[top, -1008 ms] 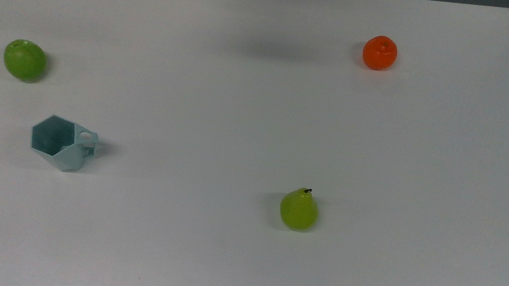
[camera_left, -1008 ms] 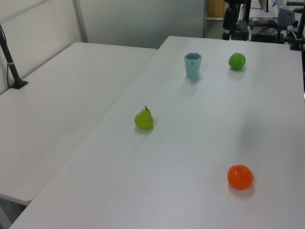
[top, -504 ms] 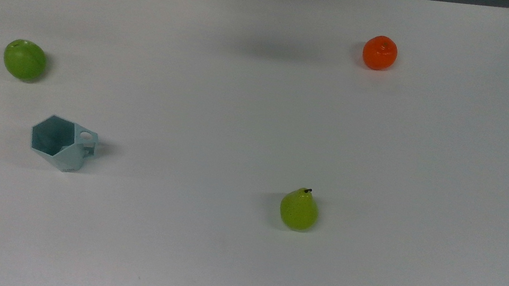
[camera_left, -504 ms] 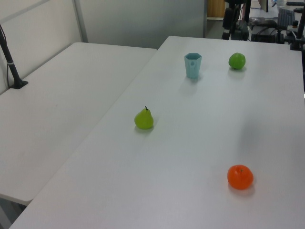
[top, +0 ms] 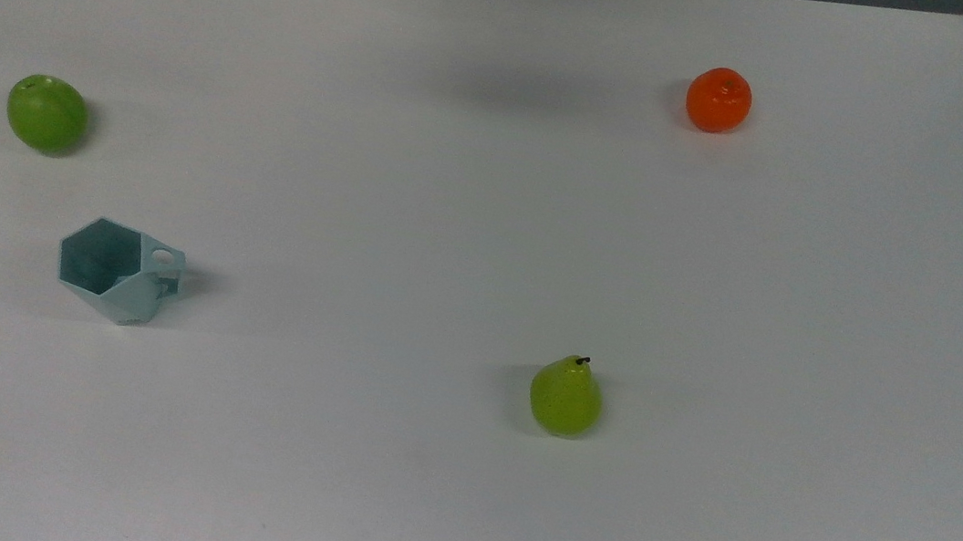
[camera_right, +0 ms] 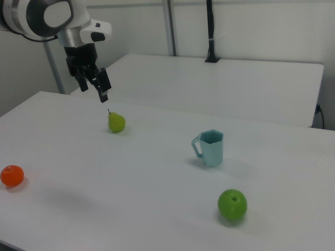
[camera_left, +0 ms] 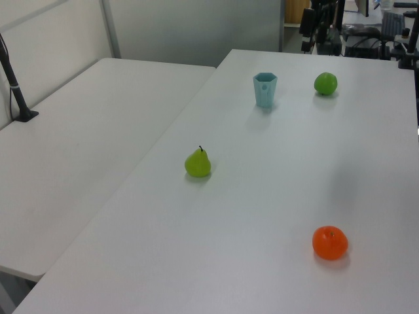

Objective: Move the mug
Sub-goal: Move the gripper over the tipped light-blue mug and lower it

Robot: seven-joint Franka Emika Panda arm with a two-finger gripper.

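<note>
**Mug upright on the table, tool high and well apart**

We found the pale blue-grey faceted plastic mug (camera_right: 212, 148) standing upright on the white table (camera_right: 131, 178), its hexagonal rim up and its small flat handle tab pointing toward the right view's left. In the top view the mug (top: 119, 270) sat near the top view's left edge, with the round green apple (top: 47, 114) near it, farther up the frame. In the left view the mug (camera_left: 264, 89) stood toward the far end of the table, the apple (camera_left: 325, 83) on the left view's right of it.

The tool (camera_right: 100, 89) hung in the air in the right view's upper left, well apart from the mug and above the table. We saw it pointing downward, holding nothing; its fingers were parted wide.

The yellow-green pear (camera_right: 116, 122) stood below the tool in the right view, between tool and mug. The round orange fruit (camera_right: 11, 175) lay near the right view's left edge.
</note>
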